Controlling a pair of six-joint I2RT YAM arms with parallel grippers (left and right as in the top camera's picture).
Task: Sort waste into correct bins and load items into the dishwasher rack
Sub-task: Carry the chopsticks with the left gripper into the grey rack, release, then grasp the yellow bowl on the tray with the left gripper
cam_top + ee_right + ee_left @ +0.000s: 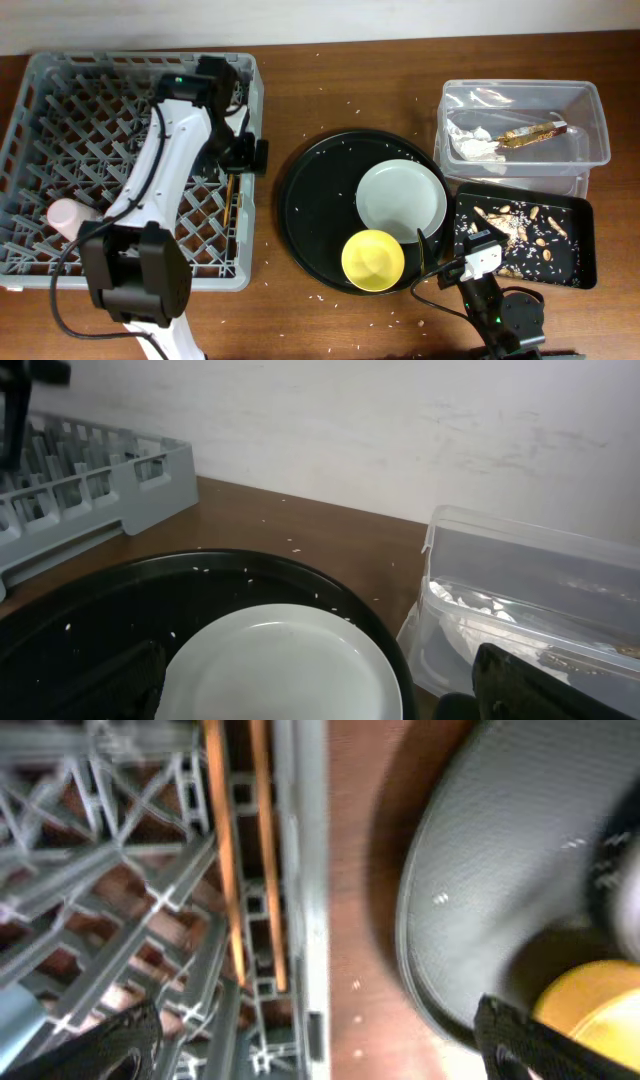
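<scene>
**Sorting and loading, part-way through.** The waste appears sorted. We see the tissue [470, 143] and the snack wrapper [530, 131] both inside the clear tub [590, 150], which stands beside the black scrap tray [580, 265]. In the dishwasher rack [40, 90] we find the pink cup [65, 217] and, along the right wall, the chopsticks [225, 850]. The left gripper [320, 1050] hovers above the chopsticks, jaws spread wide and empty. The plate [400, 195] and the yellow bowl [373, 258] sit on the round black tray [310, 200], not yet loaded. The right gripper [315, 660] hangs beside the plate, likewise parted and holding nothing. We cannot place the blue cup with confidence.
</scene>
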